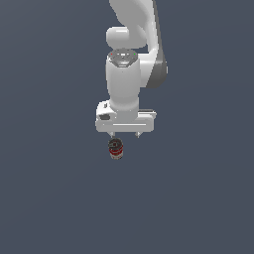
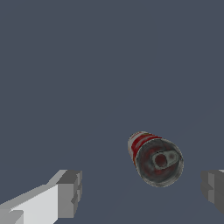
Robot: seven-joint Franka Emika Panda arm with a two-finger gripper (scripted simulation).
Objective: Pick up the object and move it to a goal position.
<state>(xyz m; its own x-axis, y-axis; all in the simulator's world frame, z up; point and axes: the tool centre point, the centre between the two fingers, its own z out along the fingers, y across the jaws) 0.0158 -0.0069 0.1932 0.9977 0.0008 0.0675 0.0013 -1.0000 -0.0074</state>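
Observation:
The object, a small red-and-white can with a dark metal top, stands upright on the dark grey floor. My white gripper hangs just above it, pointing straight down, and is wider than the can. The can sits below the finger on the exterior view's left, not centred under the hand. In the wrist view the can shows top-on between the two grey fingertips, nearer one than the other. The gripper is open and holds nothing.
Plain dark grey floor spreads all around the can. The white arm rises behind the gripper toward the top of the exterior view. No other objects or goal marker show.

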